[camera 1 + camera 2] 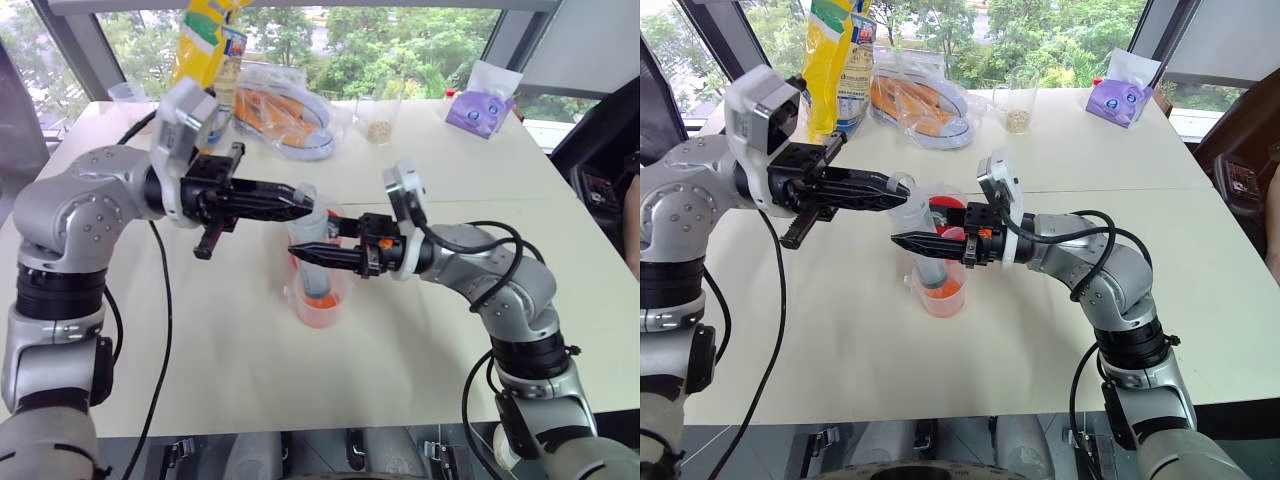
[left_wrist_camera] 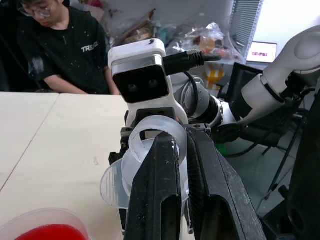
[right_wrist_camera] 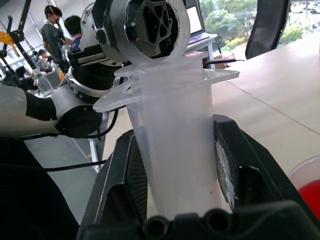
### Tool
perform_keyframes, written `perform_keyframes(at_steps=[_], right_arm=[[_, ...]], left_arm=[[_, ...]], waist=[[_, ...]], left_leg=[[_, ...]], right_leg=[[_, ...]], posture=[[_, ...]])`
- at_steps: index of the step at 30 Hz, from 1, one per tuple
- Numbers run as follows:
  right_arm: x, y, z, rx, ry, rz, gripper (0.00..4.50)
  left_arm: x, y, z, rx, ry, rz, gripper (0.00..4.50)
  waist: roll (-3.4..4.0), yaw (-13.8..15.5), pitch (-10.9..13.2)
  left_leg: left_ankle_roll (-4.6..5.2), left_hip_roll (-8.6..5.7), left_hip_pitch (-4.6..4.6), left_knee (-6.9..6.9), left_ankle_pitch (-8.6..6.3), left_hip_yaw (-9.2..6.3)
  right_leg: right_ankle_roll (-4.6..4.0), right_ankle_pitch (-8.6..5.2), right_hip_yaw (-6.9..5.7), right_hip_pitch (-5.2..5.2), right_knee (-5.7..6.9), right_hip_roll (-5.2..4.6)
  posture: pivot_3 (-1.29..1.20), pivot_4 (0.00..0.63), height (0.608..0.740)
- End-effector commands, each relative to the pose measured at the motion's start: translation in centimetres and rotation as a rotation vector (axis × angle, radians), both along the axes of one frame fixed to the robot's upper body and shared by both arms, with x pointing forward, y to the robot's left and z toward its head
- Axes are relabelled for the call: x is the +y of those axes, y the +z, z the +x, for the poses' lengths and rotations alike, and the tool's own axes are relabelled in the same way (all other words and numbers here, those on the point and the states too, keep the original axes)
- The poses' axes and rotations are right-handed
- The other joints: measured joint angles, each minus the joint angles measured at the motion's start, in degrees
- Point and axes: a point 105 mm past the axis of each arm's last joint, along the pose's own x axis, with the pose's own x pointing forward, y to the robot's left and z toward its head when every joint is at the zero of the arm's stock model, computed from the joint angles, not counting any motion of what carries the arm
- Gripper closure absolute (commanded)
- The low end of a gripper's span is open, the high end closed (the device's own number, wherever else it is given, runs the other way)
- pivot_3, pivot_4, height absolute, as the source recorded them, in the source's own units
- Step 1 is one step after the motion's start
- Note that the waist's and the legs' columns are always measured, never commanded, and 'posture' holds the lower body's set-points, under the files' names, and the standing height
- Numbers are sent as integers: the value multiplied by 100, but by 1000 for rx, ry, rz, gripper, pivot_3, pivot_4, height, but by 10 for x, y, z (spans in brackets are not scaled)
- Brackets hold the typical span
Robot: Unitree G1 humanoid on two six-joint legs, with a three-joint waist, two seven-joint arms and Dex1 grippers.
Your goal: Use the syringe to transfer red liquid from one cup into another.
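Observation:
The syringe (image 1: pixel 915 218) stands upright, its lower end inside the shorter clear beaker (image 1: pixel 960 296), which holds a little orange-red liquid (image 1: pixel 945 290). My right gripper (image 1: pixel 898 240) reaches in from the right and is shut on the syringe barrel (image 3: pixel 175 150). My left gripper (image 1: pixel 902 190) comes in level from the left, just above, shut on the plunger's top (image 2: pixel 150 145). The taller beaker of red liquid (image 1: pixel 948 208) stands right behind the syringe, partly hidden by the right gripper. Its red surface (image 2: pixel 47 232) also shows in the left wrist view.
At the table's far side stand a yellow bag (image 1: pixel 825 60), a clear plastic bag with orange contents (image 1: pixel 925 100), a clear cup with beige grains (image 1: pixel 1018 108) and a purple tissue pack (image 1: pixel 1120 100). A dark chair (image 1: pixel 1240 150) is off the right edge. A person (image 2: pixel 60 50) sits at the table's right side.

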Motion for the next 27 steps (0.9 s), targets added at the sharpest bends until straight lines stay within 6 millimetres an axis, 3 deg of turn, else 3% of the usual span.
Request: perform_keyframes(at_steps=[1, 8, 11, 18, 23, 27], right_arm=[[-8, 47, -12, -170, 0, 143, 3034], [-5, 33, -12, -130, 1, 129, 3034], [-5, 30, -10, -117, 1, 125, 3034], [-7, 22, -7, -91, -7, 117, 3034], [-8, 20, -5, -84, -13, 115, 3034], [-11, 24, -4, -77, -21, 125, 3034]], left_arm=[[-8, -9, 2, 39, 6, 57, 4411], [0, 7, 11, 27, 81, 25, 4411], [5, 9, 16, 39, 122, 17, 3457], [26, 17, 27, 3, 241, -1, 46], [52, 26, 28, -33, 340, -7, 46], [63, 21, 21, -33, 378, 7, 46]], waist=[[0, 6, 0], [0, -5, 0], [0, -9, 0], [0, -4, 0], [0, -16, 1], [1, -13, 1]], left_leg=[[0, 0, 0, 0, 0, 0], [0, 0, 0, 0, 0, 0], [0, 1, 0, 0, 0, 0], [0, 1, 1, 0, 0, 0], [0, 2, 1, -1, 0, 0], [0, 3, 3, -3, 0, 1]], right_leg=[[0, 0, 0, 0, 0, 0], [0, 0, 0, 0, 0, 1], [0, 0, 0, 0, 0, 2], [1, 0, 0, 0, 0, 2], [0, 0, 0, 0, 0, 2], [0, 0, 1, -2, 0, 1]], posture=[[0, 150, 740], [0, 150, 740], [0, 150, 740], [0, 150, 740], [0, 150, 740], [0, 150, 740]])
